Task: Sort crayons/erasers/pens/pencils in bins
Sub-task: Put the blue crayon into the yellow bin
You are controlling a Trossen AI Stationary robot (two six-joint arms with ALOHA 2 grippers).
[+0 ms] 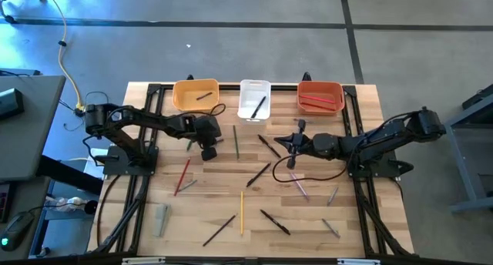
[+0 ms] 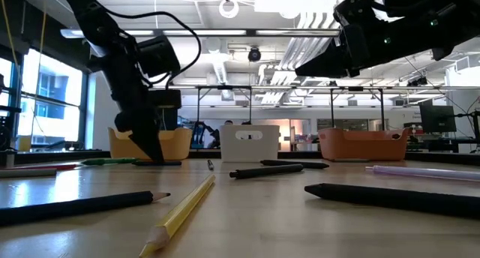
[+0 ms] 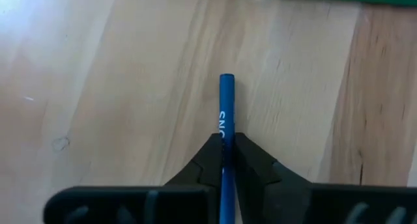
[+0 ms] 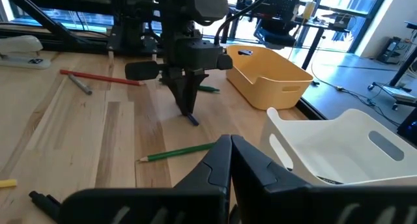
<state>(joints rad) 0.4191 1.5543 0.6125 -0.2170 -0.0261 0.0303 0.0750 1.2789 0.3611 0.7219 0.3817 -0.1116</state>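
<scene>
Bins: three are lined up along the table's far edge: a yellow bin (image 1: 196, 95), a white bin (image 1: 254, 100), a red bin (image 1: 320, 96).
Bin contents: one dark pen is seen in the yellow bin, one dark pen in the white bin, and red pencils in the red bin; their number cannot be made out.
Left gripper (image 1: 208, 151): lowered to the table just in front of the yellow bin; its fingers (image 3: 251, 165) are pinched on a blue pen (image 3: 226, 113), which lies flat on the wood.
Right gripper (image 1: 291, 144): held above the table in front of the gap between the white and red bins; its fingers (image 4: 251, 160) are pressed together, with nothing between them.
Loose sticks: about a dozen are scattered over the table.
Yellow pencil (image 1: 241, 212): one, lying toward the near edge.
Red pencil (image 1: 182, 176): one, on the left half.
Green pens: two are counted, one (image 1: 236, 142) between the grippers, one near the left gripper.
Black pens: at least four are counted in the middle and near part.
Grey block (image 1: 161, 219): one, at the near left, apart from the sticks.
</scene>
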